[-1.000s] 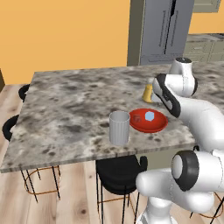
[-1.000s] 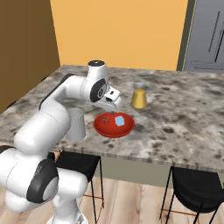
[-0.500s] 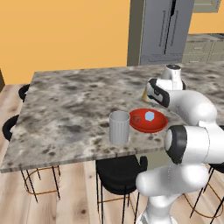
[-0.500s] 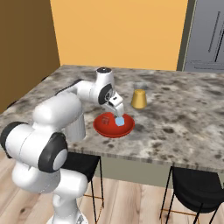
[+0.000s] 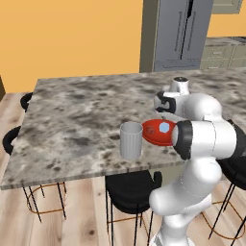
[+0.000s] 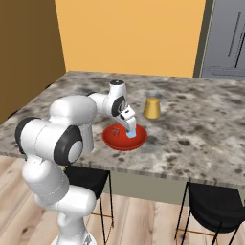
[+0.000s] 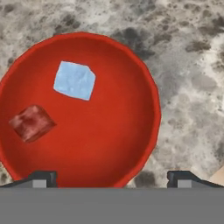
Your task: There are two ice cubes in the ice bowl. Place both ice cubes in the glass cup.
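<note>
Hovering over the ice bowl (image 7: 131, 144), the gripper (image 7: 111, 179) has its fingers spread wide w/ nothing between them, prob. lining up a grab. One ice cube (image 7: 74, 80) sits pale blue in the bowl; the other (image 7: 31, 123) looks red-tinted beside it. Glass cup (image 5: 130, 140) stands just beside the bowl, no cube visible in it yet.

Red ice bowl (image 7: 131, 144); pale blue ice cube (image 7: 74, 80); grey-mottled counter (image 7: 192, 65).

In the left base view the arm covers the right part of the ice bowl (image 5: 154, 132). In the hand view, the bowl's near rim (image 7: 148, 83) is cut off; one ice cube (image 7: 32, 123) looks red, nearly see-through.
</note>
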